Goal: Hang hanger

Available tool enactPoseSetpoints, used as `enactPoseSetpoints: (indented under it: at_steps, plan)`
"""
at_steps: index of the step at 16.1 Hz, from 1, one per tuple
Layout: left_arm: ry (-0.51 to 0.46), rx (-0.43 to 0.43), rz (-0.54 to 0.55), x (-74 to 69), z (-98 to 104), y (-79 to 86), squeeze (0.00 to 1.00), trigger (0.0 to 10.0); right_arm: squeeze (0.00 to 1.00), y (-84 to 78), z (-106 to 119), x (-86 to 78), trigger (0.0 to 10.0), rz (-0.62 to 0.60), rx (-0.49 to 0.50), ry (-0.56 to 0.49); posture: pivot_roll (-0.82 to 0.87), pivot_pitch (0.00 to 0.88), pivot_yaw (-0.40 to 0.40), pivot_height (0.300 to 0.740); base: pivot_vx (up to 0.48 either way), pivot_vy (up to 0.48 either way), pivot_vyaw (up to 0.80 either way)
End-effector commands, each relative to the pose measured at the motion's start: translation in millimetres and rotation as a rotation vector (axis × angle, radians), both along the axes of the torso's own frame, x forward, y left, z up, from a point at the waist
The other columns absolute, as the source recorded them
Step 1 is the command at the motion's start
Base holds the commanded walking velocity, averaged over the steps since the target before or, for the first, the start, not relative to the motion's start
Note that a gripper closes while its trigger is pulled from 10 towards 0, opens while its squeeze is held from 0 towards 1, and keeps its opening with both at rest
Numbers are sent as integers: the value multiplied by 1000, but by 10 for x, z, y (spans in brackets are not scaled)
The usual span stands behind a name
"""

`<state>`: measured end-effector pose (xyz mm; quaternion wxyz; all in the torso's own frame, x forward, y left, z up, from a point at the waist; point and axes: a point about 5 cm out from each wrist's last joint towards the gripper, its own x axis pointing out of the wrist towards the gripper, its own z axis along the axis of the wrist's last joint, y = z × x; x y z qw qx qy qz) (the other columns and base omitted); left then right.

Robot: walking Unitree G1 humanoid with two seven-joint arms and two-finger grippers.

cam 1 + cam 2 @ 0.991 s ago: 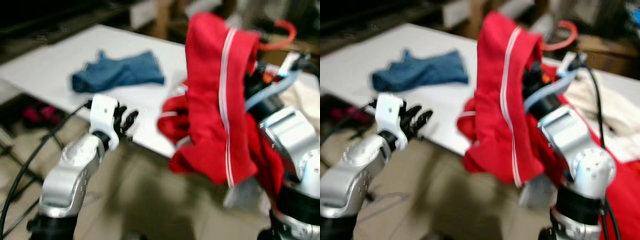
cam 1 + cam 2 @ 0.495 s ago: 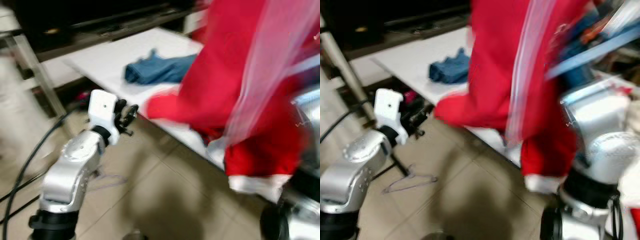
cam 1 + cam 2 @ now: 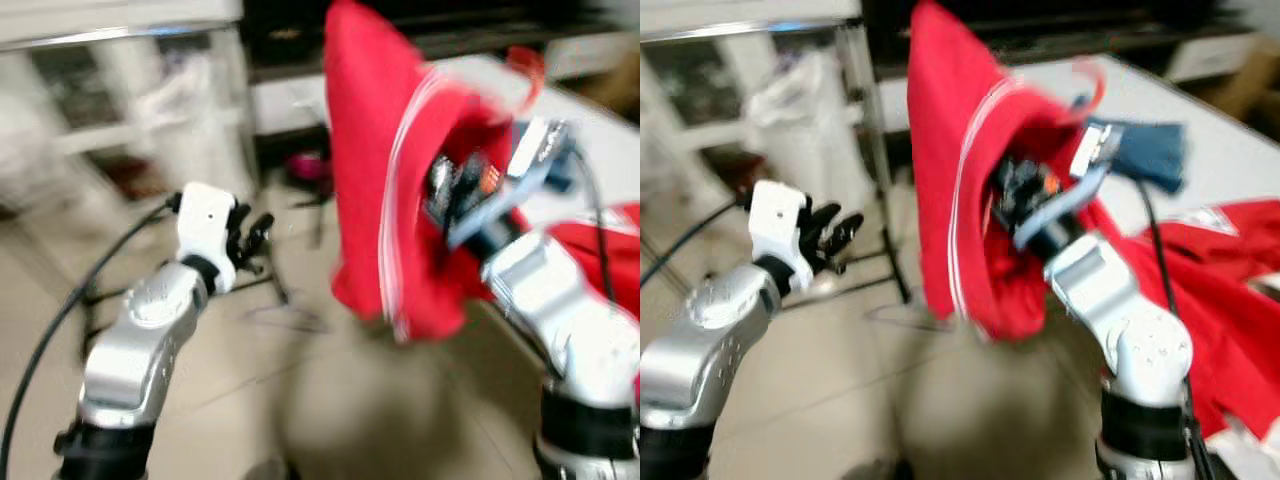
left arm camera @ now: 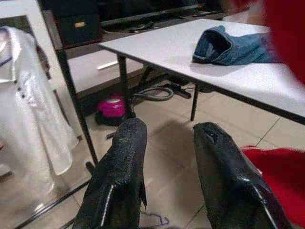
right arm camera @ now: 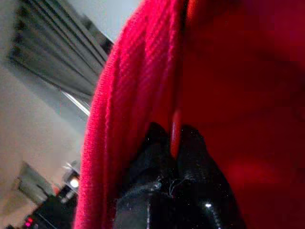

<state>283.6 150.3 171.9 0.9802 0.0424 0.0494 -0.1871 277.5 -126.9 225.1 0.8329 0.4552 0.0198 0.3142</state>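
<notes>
My right gripper [image 5: 174, 141] is raised in front of me, shut on the thin red rod of a red hanger [image 5: 175, 125]. A red garment with white stripes [image 3: 385, 190] hangs from it and drapes over the gripper. The hanger's red hook [image 3: 1092, 80] sticks up above the garment. My left gripper [image 4: 170, 130] is held out at chest height to the left, open, with nothing between its fingers; it also shows in the head view [image 3: 248, 235].
A white table [image 3: 1230, 140] at the right carries a blue garment [image 4: 228, 43] and another red garment [image 3: 1230, 260]. A metal clothes rack pole [image 3: 875, 150] stands ahead with a white shirt [image 4: 24, 95] hanging. A wire hanger [image 3: 905, 315] lies on the tiled floor.
The whole view has swung left: the table has slid to the right and the rack and white shirt have come into sight. Both arms keep their pose, the right still holding the hanger.
</notes>
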Motion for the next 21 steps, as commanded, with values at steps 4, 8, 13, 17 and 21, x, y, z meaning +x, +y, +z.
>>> enactPoseSetpoints:
  at_steps: [4, 8, 13, 17, 21]
  plan:
    - [-7, 29, 2, -18, 7, 13, 0, 10000, 0, 145, -99, -14, 10000, 37, -17, 0, -88, 0, -4, 740, 0, 0, 708]
    - [-7, 33, 0, -19, 3, 15, 0, 10000, 0, 142, -116, 0, 10000, 24, -15, 4, -88, 0, -3, 740, 0, 0, 706]
    - [7, 86, 21, -36, -49, 86, 0, 10000, 0, -46, -233, 176, 10000, -140, -384, -17, -82, 0, -20, 740, 0, 0, 567]
    - [30, 201, 61, 12, -46, 399, 0, 10000, 0, -313, -571, 183, 10000, -60, -889, 10, -83, 0, -21, 740, 0, 0, 0]
    - [-10, 226, -4, 99, 69, 517, 1000, 10000, 0, -416, -601, 180, 10000, 30, -992, -50, -83, 0, -21, 740, 0, 0, 0]
